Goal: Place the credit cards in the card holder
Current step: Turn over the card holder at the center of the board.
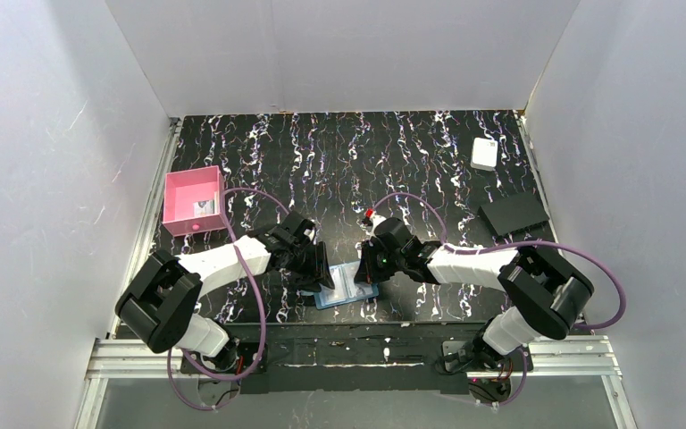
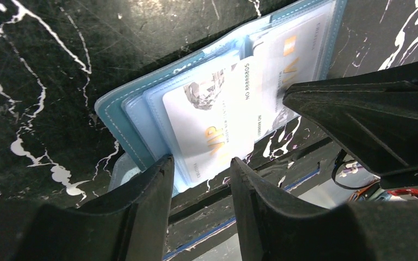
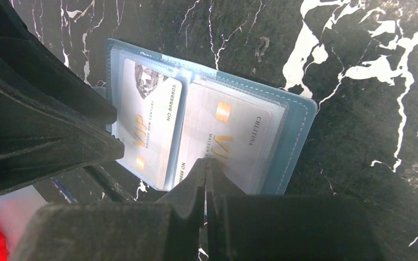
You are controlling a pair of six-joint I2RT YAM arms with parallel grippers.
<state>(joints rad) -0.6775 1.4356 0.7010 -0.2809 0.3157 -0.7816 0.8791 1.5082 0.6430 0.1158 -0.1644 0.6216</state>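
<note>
Left gripper: the black two-finger left gripper [image 2: 198, 182] stands spread, one finger on each side of the near edge of a pale rectangular plastic card with gold VIP lettering [image 2: 212, 125], not clamping it.
Right gripper: the black two-finger right gripper [image 3: 206, 168] is pressed together, its tips at the near edge of the second pale plastic card [image 3: 234, 136] (nipping or merely pushing it, I cannot tell).
Risk: a push may slide the holder away instead of seating the card, since nothing visibly pins it down. The card could also buckle at the slot mouth.
Cards: both seem partway in the slots of the open teal-blue folding card holder [image 3: 298, 136], their near edges jutting past it.
Card holder: flat on the black marbled table [image 3: 359, 179], between the two grippers.
</note>
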